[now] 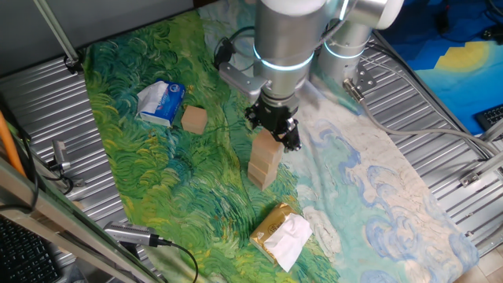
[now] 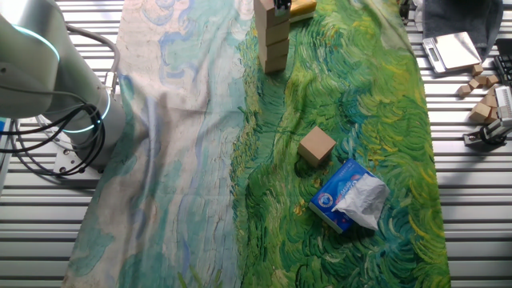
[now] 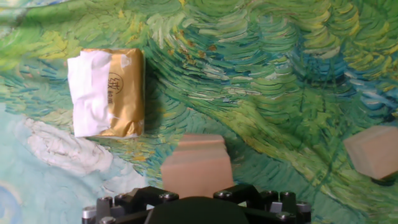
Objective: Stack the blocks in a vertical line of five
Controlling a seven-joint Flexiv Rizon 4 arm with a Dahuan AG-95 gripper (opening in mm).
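Note:
A stack of light-brown wooden blocks (image 1: 264, 163) stands mid-cloth; it also shows in the other fixed view (image 2: 272, 40), cut off by the top edge, with three blocks showing there. My gripper (image 1: 277, 132) sits at the stack's top, its fingers down either side of the top block (image 3: 198, 171), and is open. In the hand view the fingertips are hidden by the hand's body. One more block (image 1: 194, 119) lies alone to the left, and shows in the other fixed view (image 2: 317, 146) and the hand view (image 3: 373, 152).
A blue-and-white packet (image 1: 161, 102) lies beside the lone block. A yellow-and-white packet (image 1: 281, 233) lies in front of the stack. The painted cloth (image 1: 369, 181) is flanked by ribbed metal. Spare wooden pieces (image 2: 480, 84) lie off the cloth.

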